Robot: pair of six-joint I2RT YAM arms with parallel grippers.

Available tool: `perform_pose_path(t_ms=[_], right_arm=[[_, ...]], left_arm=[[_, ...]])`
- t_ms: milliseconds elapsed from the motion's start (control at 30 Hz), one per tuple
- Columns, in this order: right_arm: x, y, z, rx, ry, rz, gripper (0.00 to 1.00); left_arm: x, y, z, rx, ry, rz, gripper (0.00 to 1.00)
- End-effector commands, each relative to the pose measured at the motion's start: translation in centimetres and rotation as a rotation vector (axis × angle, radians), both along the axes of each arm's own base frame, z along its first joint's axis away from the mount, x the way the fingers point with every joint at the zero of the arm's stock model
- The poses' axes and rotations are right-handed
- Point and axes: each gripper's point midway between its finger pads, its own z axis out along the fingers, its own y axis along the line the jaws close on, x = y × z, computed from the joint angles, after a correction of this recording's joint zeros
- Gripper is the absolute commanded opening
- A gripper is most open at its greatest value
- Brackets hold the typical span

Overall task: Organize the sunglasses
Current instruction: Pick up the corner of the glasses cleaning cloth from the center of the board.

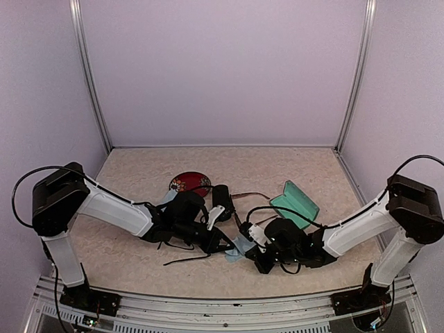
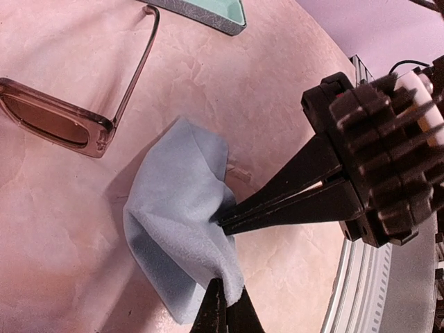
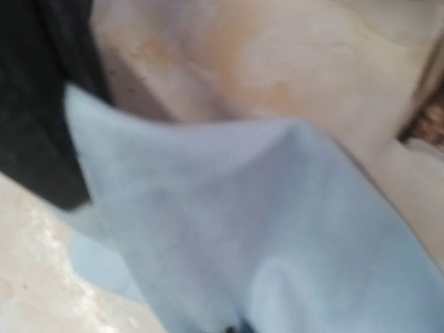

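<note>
The reddish-brown sunglasses (image 2: 55, 121) lie on the table with both arms (image 2: 139, 62) unfolded; from above both thin arms and the front frame show. A thin black arm (image 1: 186, 261) pokes out from under my left arm; whether it belongs to the black sunglasses I cannot tell. A light-blue cloth (image 2: 180, 222) hangs between both grippers. My left gripper (image 2: 229, 284) is shut on its lower edge. My right gripper (image 2: 222, 220) is shut on its right side. The cloth (image 3: 263, 229) fills the blurred right wrist view.
An open green case (image 1: 295, 202) lies at the right, its corner (image 2: 208, 10) near the reddish-brown pair. A black case (image 1: 220, 198) and a round red object (image 1: 189, 182) sit behind my left arm. The table's metal front rail (image 2: 361, 277) is close by.
</note>
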Motion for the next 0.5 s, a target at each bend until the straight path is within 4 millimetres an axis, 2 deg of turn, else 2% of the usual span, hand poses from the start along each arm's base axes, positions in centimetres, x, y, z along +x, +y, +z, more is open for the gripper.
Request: perform_pose_path(t_ms=[0,300,467], right_arm=[[0.3,-0.9,1.1,0.023,-0.049,-0.042,0.0],[-0.2,-0.5,4.4,0.145,-0.064,-0.023,0.0],[-0.1,-0.5,5.6,0.184,-0.058,-0.025,0.0]], left_arm=[[-0.2,0.4,-0.8,0.003,0.015,-0.005,0.0],[-0.3,0.0,-0.1,-0.019,0.002,-0.013,0.0],[-0.5,-0.5,0.7,-0.036,-0.029,-0.029,0.02]])
